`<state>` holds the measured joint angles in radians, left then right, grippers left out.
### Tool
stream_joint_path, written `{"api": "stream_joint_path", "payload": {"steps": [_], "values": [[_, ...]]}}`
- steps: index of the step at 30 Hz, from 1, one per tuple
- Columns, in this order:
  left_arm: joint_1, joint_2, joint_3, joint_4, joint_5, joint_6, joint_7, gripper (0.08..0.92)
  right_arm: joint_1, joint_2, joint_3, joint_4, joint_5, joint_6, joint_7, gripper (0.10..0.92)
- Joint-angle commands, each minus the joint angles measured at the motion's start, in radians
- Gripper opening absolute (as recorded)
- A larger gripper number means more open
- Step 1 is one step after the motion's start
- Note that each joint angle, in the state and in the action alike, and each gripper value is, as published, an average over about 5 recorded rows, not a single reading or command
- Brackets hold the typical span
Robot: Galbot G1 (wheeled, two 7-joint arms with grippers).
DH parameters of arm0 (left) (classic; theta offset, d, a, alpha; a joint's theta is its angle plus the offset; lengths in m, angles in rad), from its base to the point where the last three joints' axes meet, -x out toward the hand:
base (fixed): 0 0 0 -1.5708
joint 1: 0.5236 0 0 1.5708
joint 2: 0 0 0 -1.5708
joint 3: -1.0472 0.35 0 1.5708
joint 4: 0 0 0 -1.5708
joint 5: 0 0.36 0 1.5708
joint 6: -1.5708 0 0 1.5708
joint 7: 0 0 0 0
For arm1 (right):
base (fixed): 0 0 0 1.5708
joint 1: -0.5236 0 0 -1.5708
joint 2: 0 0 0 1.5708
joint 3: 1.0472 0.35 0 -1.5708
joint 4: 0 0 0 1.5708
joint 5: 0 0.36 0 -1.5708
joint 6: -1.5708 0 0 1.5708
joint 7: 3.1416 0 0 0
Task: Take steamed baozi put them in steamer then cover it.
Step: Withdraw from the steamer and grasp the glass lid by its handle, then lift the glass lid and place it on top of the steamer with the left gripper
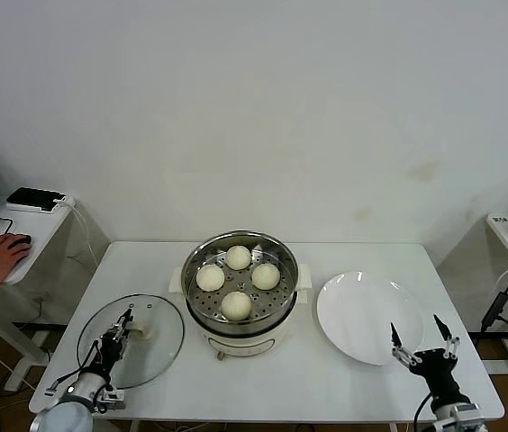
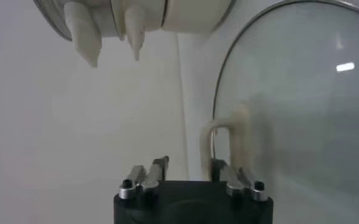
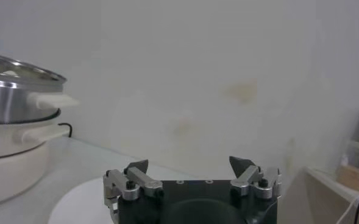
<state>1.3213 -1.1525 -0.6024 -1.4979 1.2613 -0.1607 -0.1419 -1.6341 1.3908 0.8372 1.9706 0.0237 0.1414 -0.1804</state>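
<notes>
All four baozi (image 1: 238, 280) are sitting in the steamer (image 1: 240, 337), centre frame. We are clamping the left gripper (image 1: 124, 329) fingers on the lid (image 1: 137, 346) handle, lower left; covering remains. Right gripper (image 1: 424, 343) is idling, fingers apart.

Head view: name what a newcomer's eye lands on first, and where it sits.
The steamer at the table's centre, uncovered, with four baozi on its perforated tray. To its left the glass cover lies flat, the left gripper at its handle. The empty white plate lies on the right, by the right gripper.
</notes>
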Motion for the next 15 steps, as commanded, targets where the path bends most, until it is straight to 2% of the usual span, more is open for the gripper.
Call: {"api": "stream_joint_path", "payload": {"steps": [1,6,15], "values": [[0.014,-0.005,-0.013,-0.017,-0.006,-0.03,-0.052,0.273,0.008,-0.003,-0.001,0.001,0.01,-0.005,-0.003,0.823],[0.049,-0.014,-0.038,-0.076,-0.026,-0.019,-0.096,0.147,0.014,-0.008,-0.003,-0.001,0.008,-0.006,-0.007,0.823],[0.128,-0.029,-0.118,-0.28,-0.038,0.135,-0.101,0.132,0.029,-0.01,-0.008,-0.004,0.003,-0.01,-0.013,0.823]]}}
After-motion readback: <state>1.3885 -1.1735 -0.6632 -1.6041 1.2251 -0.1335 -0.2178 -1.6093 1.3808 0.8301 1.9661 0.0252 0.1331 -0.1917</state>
